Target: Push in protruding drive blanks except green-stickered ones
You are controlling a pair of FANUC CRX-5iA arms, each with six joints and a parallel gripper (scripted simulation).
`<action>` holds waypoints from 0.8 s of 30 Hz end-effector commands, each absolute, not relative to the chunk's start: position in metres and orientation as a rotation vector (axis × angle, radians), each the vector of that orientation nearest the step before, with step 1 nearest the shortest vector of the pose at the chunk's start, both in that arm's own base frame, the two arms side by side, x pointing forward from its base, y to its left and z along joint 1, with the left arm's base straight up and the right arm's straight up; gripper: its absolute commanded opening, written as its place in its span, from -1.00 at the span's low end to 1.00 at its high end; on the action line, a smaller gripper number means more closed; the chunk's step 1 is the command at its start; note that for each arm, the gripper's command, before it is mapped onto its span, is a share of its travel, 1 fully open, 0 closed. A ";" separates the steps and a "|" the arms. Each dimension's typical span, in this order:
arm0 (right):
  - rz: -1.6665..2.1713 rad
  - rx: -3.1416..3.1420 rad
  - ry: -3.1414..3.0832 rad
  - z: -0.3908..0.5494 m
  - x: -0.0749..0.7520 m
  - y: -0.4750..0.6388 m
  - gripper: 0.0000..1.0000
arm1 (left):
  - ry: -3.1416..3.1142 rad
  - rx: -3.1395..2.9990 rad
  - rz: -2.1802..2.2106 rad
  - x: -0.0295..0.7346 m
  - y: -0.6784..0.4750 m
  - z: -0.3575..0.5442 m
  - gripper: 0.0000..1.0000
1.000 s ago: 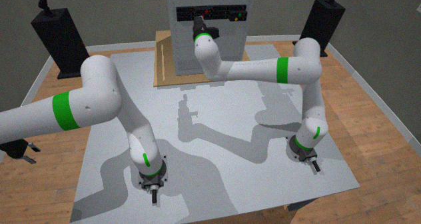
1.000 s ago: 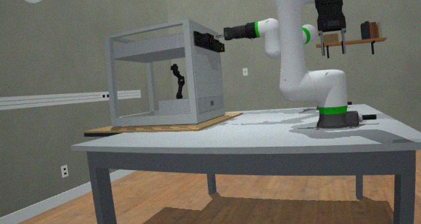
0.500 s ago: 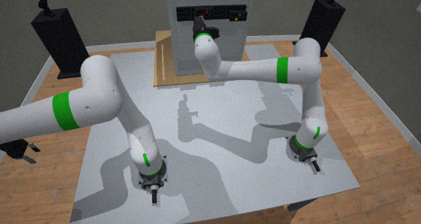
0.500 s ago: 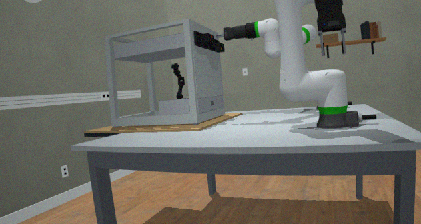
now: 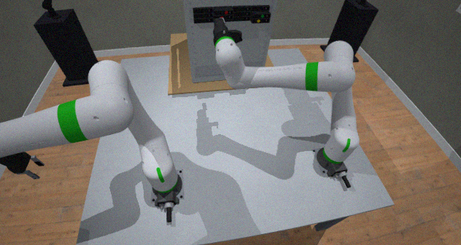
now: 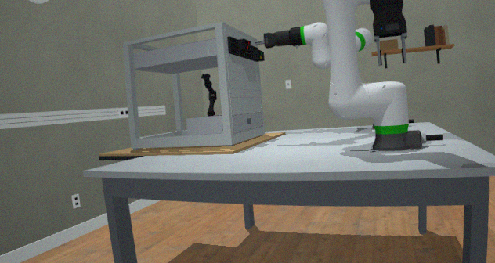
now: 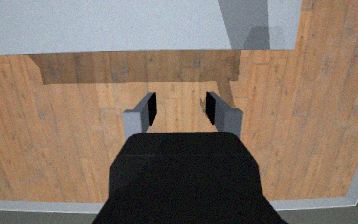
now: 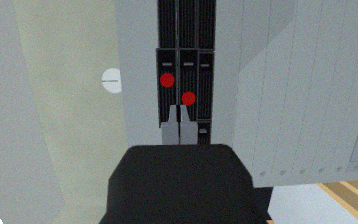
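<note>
We see the front of a metal rack (image 5: 252,47) (image 6: 226,102) (image 8: 260,115), with the right gripper (image 5: 221,19) (image 6: 254,43) (image 8: 178,114) pointed at its band of black drive blanks. Its fingers are together with nothing between them, making a blunt pusher. Whether they touch the front, we cannot tell.

In the right wrist view, two blanks with red stickers lie side by side. The upper red-stickered blank (image 8: 167,100) and the lower red-stickered blank (image 8: 189,82) extend from the fingertips up the picture, their long axes running sideways along the rack's front. The fingertips line up near their closer ends, by the seam between the two; which one they face is unclear.

A green-stickered blank (image 5: 265,16) sits farther along the band, well to the side of the right gripper; it must be left alone.

The left gripper (image 5: 41,170) (image 6: 392,63) (image 7: 181,102), fingers apart and empty, hangs beyond the table edge, far from the rack. The right arm is nearer, so we judge the coming push is its own: straight inward, gently enough not to tip or slide the rack.
</note>
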State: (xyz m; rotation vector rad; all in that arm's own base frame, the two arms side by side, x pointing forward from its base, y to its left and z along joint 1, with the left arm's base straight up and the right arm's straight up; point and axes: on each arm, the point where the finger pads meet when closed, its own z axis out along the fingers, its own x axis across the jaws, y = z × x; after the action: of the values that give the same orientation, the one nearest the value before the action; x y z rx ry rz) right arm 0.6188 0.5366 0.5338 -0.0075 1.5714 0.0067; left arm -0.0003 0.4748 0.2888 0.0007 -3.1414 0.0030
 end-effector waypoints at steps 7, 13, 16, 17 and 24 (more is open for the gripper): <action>0.008 -0.006 1.570 0.532 0.618 0.518 -1.00 | -3.142 0.001 0.000 0.000 0.475 0.290 1.00; 0.008 -0.006 1.570 0.528 0.616 0.495 -1.00 | -3.142 0.001 0.000 0.000 0.475 0.290 1.00; 0.008 -0.006 1.570 0.525 0.616 0.480 -1.00 | -3.142 0.001 0.000 0.000 0.475 0.290 1.00; 0.008 -0.006 1.570 0.524 0.615 0.475 -1.00 | -3.142 0.001 0.000 0.000 0.475 0.290 1.00; 0.008 -0.006 1.570 0.519 0.614 0.446 -1.00 | -3.142 0.001 0.000 0.000 0.475 0.290 1.00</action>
State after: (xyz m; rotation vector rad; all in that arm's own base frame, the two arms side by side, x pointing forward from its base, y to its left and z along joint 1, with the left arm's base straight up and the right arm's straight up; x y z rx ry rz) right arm 0.6148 0.4613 0.5202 -0.0068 1.5724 0.0057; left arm -0.0003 0.4748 0.2888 0.0007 -3.1414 0.0030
